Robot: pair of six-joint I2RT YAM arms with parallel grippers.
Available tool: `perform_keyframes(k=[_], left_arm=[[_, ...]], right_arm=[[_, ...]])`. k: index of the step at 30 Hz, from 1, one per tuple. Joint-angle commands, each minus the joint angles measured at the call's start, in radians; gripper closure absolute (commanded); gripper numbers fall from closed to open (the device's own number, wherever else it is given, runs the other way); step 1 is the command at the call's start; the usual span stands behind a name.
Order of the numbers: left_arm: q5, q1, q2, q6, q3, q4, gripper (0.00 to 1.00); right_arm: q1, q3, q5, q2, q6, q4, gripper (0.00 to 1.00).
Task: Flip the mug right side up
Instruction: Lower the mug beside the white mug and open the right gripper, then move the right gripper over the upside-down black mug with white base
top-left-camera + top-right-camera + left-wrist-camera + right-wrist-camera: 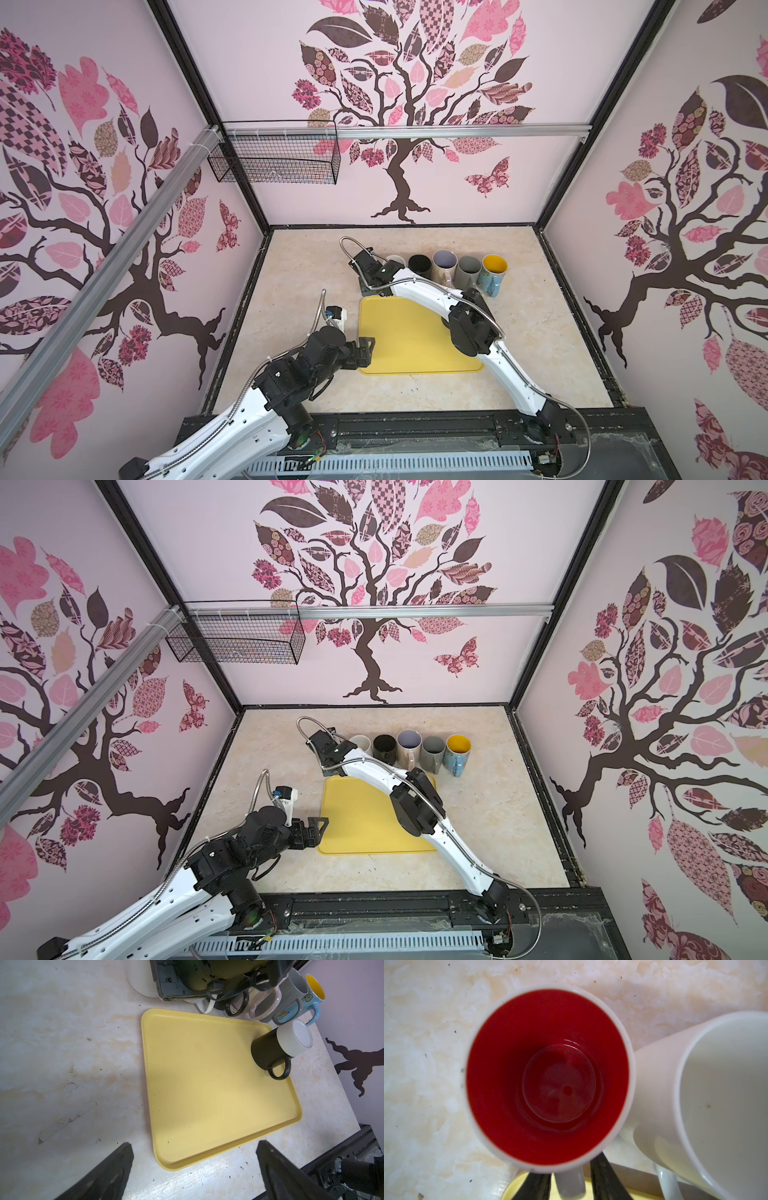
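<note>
The red mug [548,1076] stands upright on the table [311,270], its mouth open to the right wrist camera and its inside red within a white wall. It is at the left end of a row of mugs [457,270] along the far edge of the tray [415,345]. It sits just beside the white mug [716,1105]; I cannot tell whether the two touch. Its grey handle [571,1184] points back toward the tray's yellow corner.

The right gripper [569,1169] straddles that handle with one dark finger [538,1184] on each side. The jaws are narrow, and a thin strip of light shows between the handle and each finger, so they do not pinch it. In both top views the right arm reaches across the tray and its wrist hides the red mug.

The row runs rightward from the white mug and ends at the blue mug [492,276]; every mug in it that shows has its mouth up.

A black-and-white mug [276,1049] stands upside down, pale base up, in the tray's corner near the blue mug. The right arm hides it in both top views.

The left gripper [365,347] hovers at the tray's near left side, jaws spread wide and holding nothing.
</note>
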Motion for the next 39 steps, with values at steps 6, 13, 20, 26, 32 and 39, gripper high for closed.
perform_keyframes(k=[6, 13, 20, 26, 32, 39], left_arm=[[0.010, 0.003, -0.008, 0.005, -0.024, 0.017, 0.04], [-0.002, 0.004, -0.018, -0.002, -0.026, 0.015, 0.04], [0.026, 0.005, -0.040, -0.037, -0.088, 0.087, 0.04], [0.048, 0.006, -0.073, -0.061, -0.138, 0.168, 0.04], [0.047, 0.011, -0.007, -0.034, -0.139, 0.211, 0.04], [0.098, 0.013, 0.143, -0.017, -0.112, 0.309, 0.04]], right_arm=[[0.022, -0.176, 0.025, -0.233, -0.020, 0.092, 0.65], [0.032, -0.383, 0.005, -0.451, -0.032, 0.186, 0.64], [0.044, -0.735, -0.121, -0.732, -0.055, 0.333, 0.63], [0.063, -1.045, -0.209, -0.971, -0.066, 0.389, 0.62], [0.066, -1.306, -0.204, -1.200, -0.010, 0.394, 0.61], [0.064, -1.402, -0.063, -1.278, -0.004, 0.315, 0.55]])
